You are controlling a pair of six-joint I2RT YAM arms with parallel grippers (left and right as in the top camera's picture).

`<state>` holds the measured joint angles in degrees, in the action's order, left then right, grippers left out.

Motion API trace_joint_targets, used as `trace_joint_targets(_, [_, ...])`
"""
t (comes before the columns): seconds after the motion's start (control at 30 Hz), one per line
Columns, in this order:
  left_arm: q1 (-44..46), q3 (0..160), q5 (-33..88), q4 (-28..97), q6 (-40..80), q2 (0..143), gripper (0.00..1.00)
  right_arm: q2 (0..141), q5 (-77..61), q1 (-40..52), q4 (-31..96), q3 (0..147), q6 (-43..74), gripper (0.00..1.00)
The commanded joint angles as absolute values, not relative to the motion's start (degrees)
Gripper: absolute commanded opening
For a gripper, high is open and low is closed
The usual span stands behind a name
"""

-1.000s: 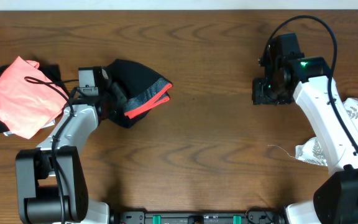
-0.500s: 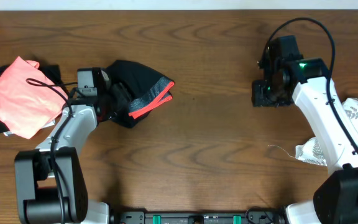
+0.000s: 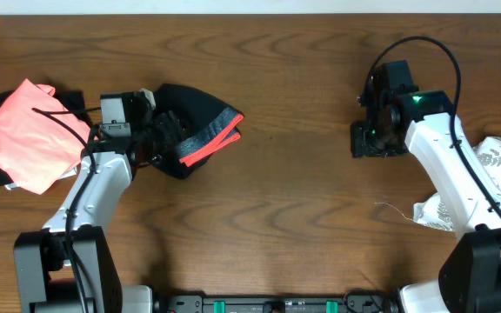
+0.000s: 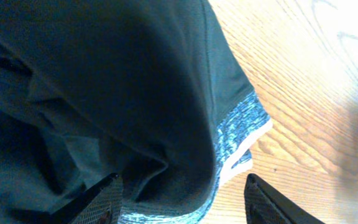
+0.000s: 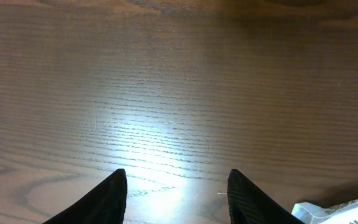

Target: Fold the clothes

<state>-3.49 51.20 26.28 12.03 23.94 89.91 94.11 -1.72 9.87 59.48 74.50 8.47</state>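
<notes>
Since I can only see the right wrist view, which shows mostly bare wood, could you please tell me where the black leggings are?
Observer: The black leggings lie bunched on the left half of the table, far from your right tool.
Operator: Thank you. Is the left tool holding them?
Observer: Not clamped. In its wrist view the left tool is open, fingers spread, with the black cloth right in front of it.
Operator: Is anything else lying over there?
Observer: Yes, a coral-pink cloth lies at the far left, to the left of the leggings.
</notes>
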Motion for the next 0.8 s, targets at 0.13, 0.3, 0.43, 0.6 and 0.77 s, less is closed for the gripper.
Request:
trace_joint_targets(0.13, [-3.51, 50.78, 24.34, 12.32, 23.00, 94.52, 0.63, 93.65, -1.96, 10.13, 59.53, 74.24, 7.62, 0.51])
trace_joint_targets(0.3, [-2.22, 50.78, 25.34, 9.87, 23.20, 100.18, 0.63, 93.65, -1.96, 10.13, 59.51, 74.24, 7.62, 0.51])
trace_joint_targets(0.43, [-0.89, 50.78, 31.51, 8.01, 24.14, 101.19, 0.32, 93.65, -1.96, 10.13, 59.57, 74.24, 7.62, 0.51])
trace_joint_targets(0.6, [-0.89, 50.81, 43.20, 3.16, 31.16, 97.86, 0.06, 93.65, -1.96, 10.13, 59.55, 74.24, 7.62, 0.51])
trace_joint_targets(0.77, [-0.49, 50.81, 47.57, -0.12, 42.44, 91.13, 0.06, 93.67, -1.96, 10.13, 59.31, 74.24, 7.62, 0.51])
